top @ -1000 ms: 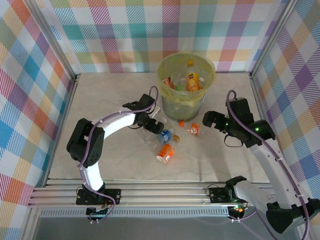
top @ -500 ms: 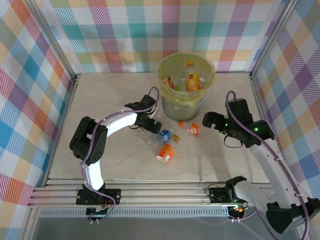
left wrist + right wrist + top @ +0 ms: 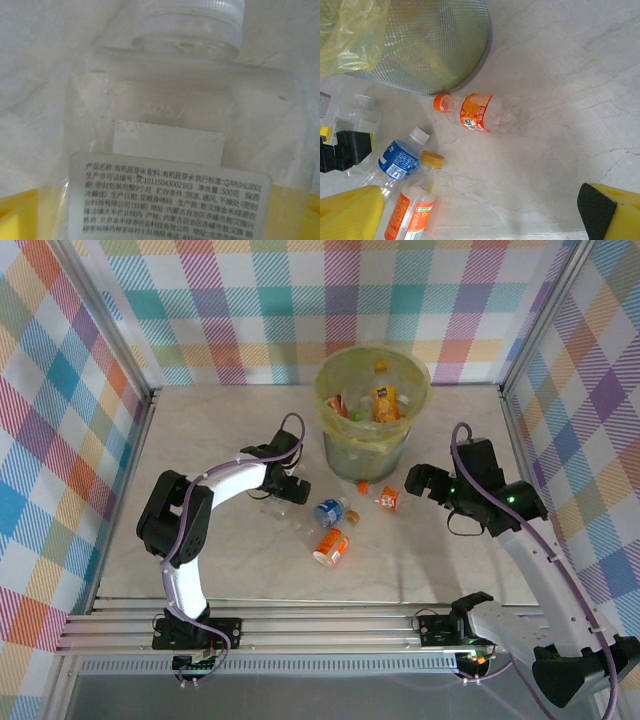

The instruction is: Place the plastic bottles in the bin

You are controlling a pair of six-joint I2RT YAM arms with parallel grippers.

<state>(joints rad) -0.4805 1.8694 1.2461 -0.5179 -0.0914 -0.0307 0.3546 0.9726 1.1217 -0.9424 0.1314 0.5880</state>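
Left jaws sit low over a clear bottle lying on the bench near the bin — gripping or not, I cannot tell. Right jaws hang wide open and empty above the loose bottles — probably waiting their turn.

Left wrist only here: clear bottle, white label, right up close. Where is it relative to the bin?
Observer: The clear bottle lies on the table beside the bin, to its left and nearer the arms, under the left tool.
Operator: Other bottles loose?
Observer: Three, lying right of it: a blue-label bottle, a yellow-cap bottle and an orange-cap bottle.
Operator: Right tool?
Observer: The right tool is open and empty, just right of the orange-cap bottle.
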